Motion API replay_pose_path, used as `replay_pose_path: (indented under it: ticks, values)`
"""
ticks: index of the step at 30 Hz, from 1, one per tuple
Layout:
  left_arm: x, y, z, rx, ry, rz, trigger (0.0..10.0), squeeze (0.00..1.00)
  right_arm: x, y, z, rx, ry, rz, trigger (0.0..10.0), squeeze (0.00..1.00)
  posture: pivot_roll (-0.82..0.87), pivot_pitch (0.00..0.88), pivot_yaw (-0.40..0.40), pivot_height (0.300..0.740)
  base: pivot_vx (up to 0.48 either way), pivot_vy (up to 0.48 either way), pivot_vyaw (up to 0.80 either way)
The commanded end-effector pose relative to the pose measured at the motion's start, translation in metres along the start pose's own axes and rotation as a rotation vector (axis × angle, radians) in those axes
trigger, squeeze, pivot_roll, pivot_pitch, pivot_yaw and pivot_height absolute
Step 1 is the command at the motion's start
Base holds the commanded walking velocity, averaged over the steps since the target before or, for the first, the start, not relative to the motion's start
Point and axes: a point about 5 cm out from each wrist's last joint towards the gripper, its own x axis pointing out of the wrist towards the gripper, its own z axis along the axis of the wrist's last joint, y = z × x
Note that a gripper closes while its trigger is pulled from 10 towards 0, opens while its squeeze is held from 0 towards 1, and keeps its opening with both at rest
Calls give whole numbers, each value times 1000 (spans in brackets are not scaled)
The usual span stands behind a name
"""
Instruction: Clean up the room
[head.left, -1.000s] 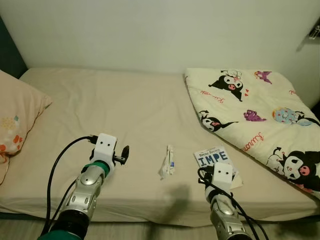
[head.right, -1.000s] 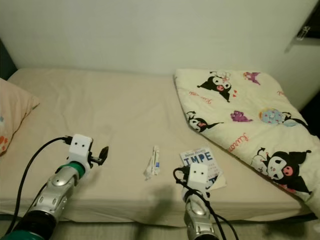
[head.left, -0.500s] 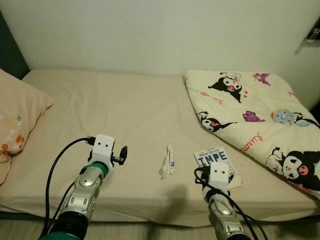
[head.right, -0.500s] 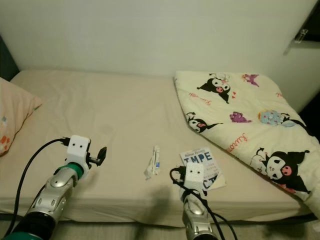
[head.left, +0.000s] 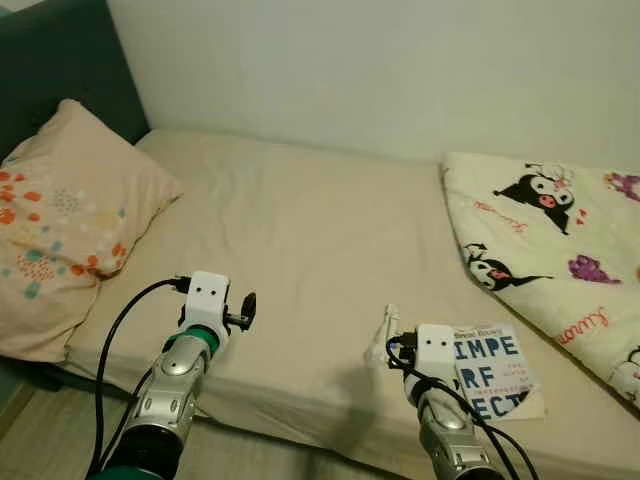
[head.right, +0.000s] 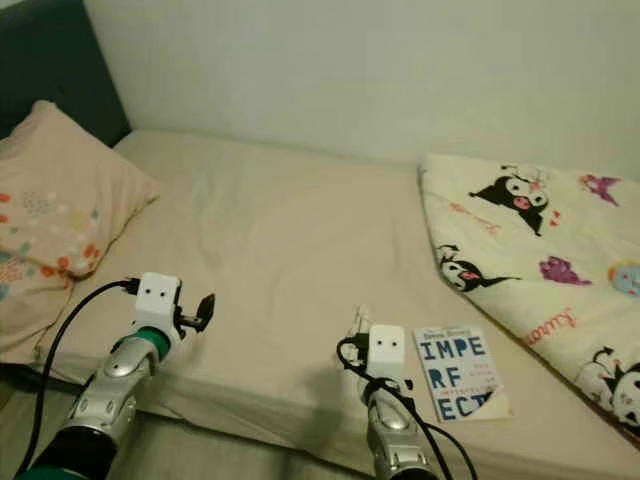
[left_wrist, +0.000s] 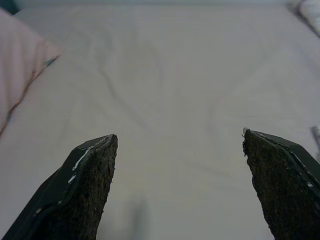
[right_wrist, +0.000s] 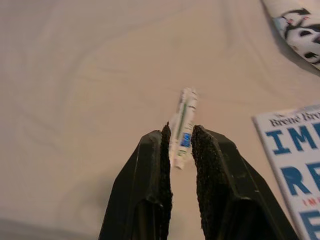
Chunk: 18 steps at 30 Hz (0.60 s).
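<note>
Closest to you, your right gripper (right_wrist: 178, 150) hangs low over the near edge of the bed (head.left: 300, 230), its two black fingers (right_wrist: 161, 165) drawn nearly together with only a narrow slit between them and nothing held. Just past the fingertips lies the small white tube (right_wrist: 182, 125) with green and blue print, flat on the sheet and pointing away from the gripper. In your head view, the same tube (head.left: 384, 327) peeks out beside the right wrist's white camera block.

Just beside it, on your right, a book (head.left: 493, 368) with large blue letters on its white cover lies flat on the sheet near the bed's edge.

Your left gripper (left_wrist: 180, 190) hovers over the near left part of the bed with its fingers spread wide apart and empty, with bare cream sheet beneath them.

Farther off on the right lies a folded cream blanket (head.left: 560, 235) printed with black-and-white cartoon figures. At the far left, a peach pillow (head.left: 65, 225) with coloured spots rests against the dark headboard (head.left: 60, 60). A pale wall (head.left: 400, 70) runs behind the bed.
</note>
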Motion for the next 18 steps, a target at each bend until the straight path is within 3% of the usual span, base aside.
replay_pose_path:
  ticks: [1,18]
  values:
    - [-2,2,-6,-10,23,13,10000,0,-3,1,-8,3,33,3,10000,0,128,0,25,740,0,0,800]
    - [-2,2,-7,-10,27,19,10000,0,-3,0,-8,-8,40,-4,10000,0,128,0,25,740,0,0,800]
